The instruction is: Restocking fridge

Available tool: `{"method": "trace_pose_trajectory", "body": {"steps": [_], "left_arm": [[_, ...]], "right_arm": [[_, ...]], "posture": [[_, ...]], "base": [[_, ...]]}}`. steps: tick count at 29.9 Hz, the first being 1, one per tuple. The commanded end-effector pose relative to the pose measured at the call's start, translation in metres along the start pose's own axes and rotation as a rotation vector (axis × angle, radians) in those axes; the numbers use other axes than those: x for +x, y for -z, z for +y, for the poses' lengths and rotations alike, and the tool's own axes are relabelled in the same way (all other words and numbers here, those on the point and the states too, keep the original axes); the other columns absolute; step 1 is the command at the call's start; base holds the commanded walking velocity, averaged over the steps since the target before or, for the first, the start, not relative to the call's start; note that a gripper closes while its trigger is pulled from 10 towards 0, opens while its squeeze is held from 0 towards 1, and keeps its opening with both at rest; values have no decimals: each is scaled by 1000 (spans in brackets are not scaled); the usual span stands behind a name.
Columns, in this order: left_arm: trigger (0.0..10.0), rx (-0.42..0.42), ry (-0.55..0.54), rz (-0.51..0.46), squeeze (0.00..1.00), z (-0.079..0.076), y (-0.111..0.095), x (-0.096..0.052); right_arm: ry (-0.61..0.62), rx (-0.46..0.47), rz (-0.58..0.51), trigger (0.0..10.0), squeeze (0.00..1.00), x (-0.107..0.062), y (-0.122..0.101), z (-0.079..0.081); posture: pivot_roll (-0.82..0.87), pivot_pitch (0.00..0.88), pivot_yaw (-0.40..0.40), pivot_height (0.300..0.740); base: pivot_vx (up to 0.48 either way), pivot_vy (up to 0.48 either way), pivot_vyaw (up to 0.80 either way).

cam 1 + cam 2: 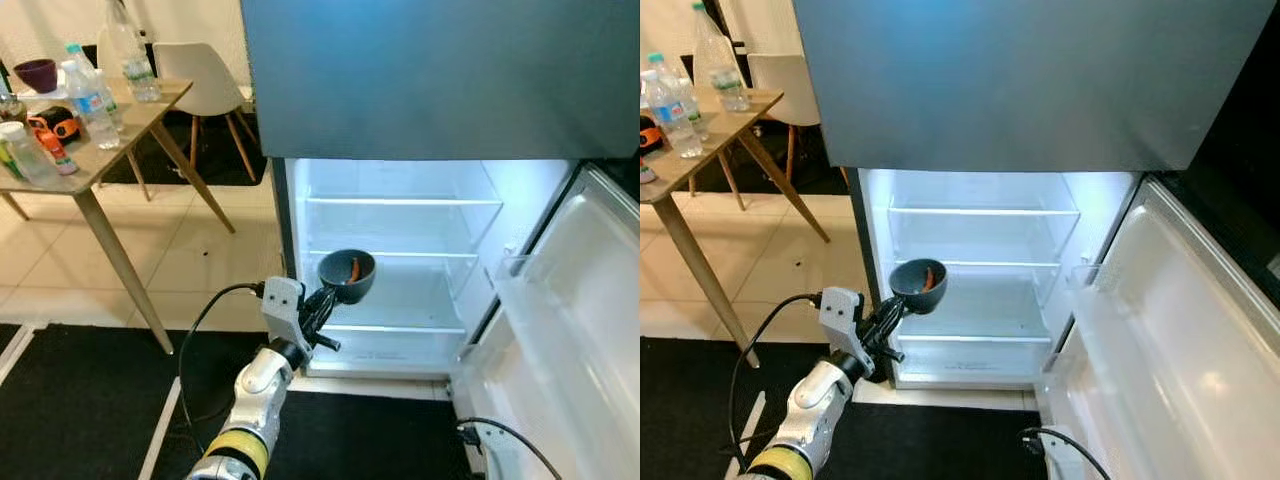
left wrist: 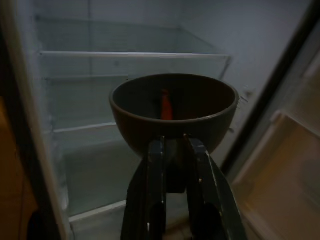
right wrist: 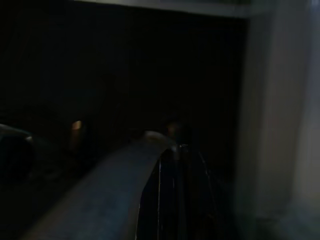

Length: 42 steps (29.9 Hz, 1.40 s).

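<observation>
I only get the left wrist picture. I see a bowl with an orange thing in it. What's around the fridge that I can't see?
Observer: A wooden table stands to the robot's left, with water bottles on it.
Operator: Is the fridge door all the way open?
Observer: Yes, the door swings out on the robot's right, and its shelves look bare.
Operator: Where's my bowl compared to the fridge?
Observer: The left gripper holds the bowl by its base in front of the lit fridge, about level with its lower glass shelf.
</observation>
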<state>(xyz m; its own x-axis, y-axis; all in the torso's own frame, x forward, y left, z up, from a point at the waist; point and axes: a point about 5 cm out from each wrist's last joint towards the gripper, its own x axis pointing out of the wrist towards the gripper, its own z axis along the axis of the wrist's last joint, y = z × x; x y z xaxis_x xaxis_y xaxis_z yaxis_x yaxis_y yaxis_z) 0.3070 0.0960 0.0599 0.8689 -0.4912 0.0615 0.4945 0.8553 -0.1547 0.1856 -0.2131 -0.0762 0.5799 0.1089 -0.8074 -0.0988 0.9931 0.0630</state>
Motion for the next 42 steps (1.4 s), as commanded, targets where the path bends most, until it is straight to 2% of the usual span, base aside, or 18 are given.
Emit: {"method": "trace_pose_trajectory", "body": {"steps": [1,14,42], "left_arm": [[10000,3,0,2,0,-1,0,1],[10000,23,20,2,0,-1,-1,0],[10000,51,46,-17,0,-3,-5,1]], "right_arm": [[-8,-4,20,10000,0,0,6,2],[-20,-10,19,10000,0,0,5,5],[-33,-15,6,10000,0,2,0,8]], "posture": [[-60,35,22,740],[-57,36,24,740],[-53,30,24,740]], "base": [[0,0,0],[0,0,0],[315,0,0]]}}
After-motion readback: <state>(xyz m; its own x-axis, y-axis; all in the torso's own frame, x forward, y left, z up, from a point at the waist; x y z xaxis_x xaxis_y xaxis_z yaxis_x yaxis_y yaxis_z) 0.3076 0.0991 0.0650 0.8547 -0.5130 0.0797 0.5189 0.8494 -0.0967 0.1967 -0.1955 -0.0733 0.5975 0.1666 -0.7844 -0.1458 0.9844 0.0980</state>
